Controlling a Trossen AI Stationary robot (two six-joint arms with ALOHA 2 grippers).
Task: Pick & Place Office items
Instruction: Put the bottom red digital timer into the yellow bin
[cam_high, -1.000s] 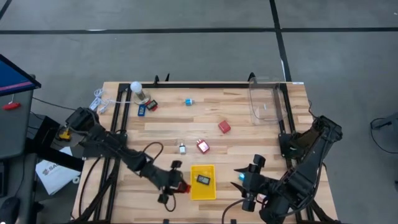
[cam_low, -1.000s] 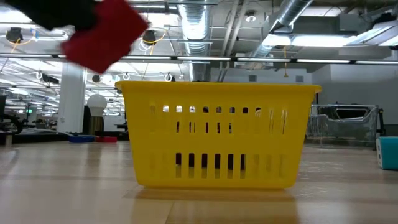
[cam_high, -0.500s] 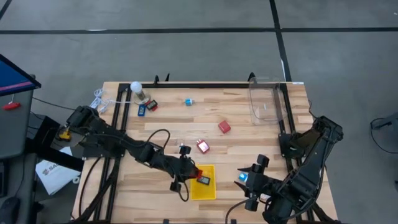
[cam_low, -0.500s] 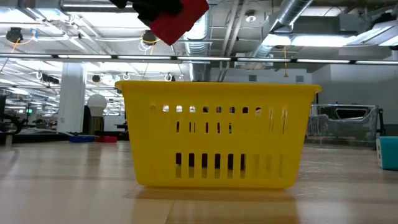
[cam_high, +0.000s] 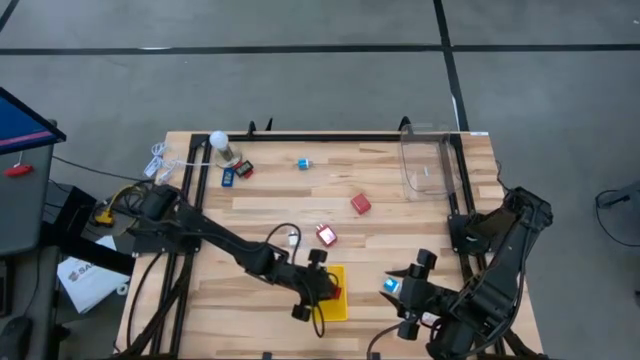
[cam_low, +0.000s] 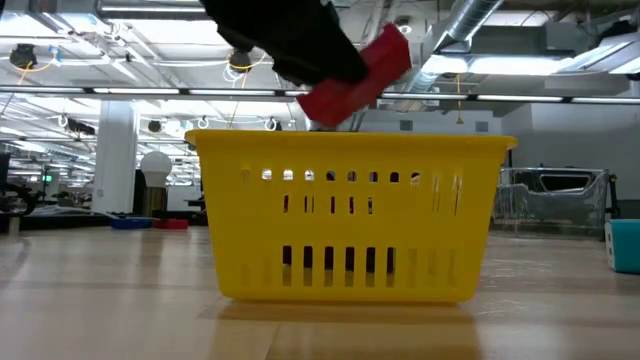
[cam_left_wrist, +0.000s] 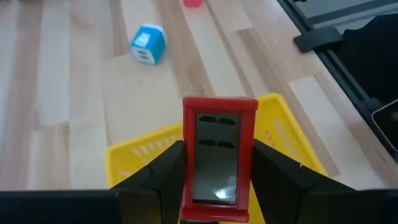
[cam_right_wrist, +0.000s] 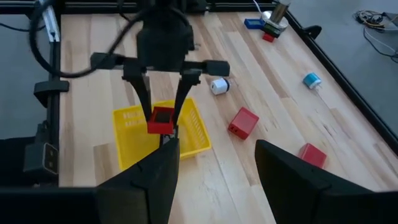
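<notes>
**Red-framed piece held above the yellow basket**

While the right arm waits at the lower right of the high view, the left tool (cam_high: 322, 290) sits over the yellow basket (cam_high: 336, 306) near the bottom centre of the surface (cam_high: 420, 220). Its fingers (cam_left_wrist: 163, 174) are pinching a red-framed rectangular piece (cam_left_wrist: 218, 157) with a dark face, gripping it from both sides. In the low view that red piece (cam_low: 356, 77) hangs tilted just above the basket's rim, apart from it.

The right tool (cam_high: 411, 290) is spread, with nothing between its fingers, and a small light-blue block (cam_high: 389, 286) lies just beside it.

Other office items lie scattered on the wood. A red block (cam_high: 326, 235) and a small white piece (cam_high: 292, 238) sit just above the basket in the high view, with another red block (cam_high: 360, 204) farther up towards the centre. A small blue-and-white piece (cam_high: 302, 164) lies near the top edge. At the upper left, a blue clip (cam_high: 228, 178) and a dark-and-red piece (cam_high: 244, 169) lie beside the white bulb on its stand (cam_high: 220, 144). A clear plastic bin (cam_high: 428, 160) stands at the upper right corner.
</notes>
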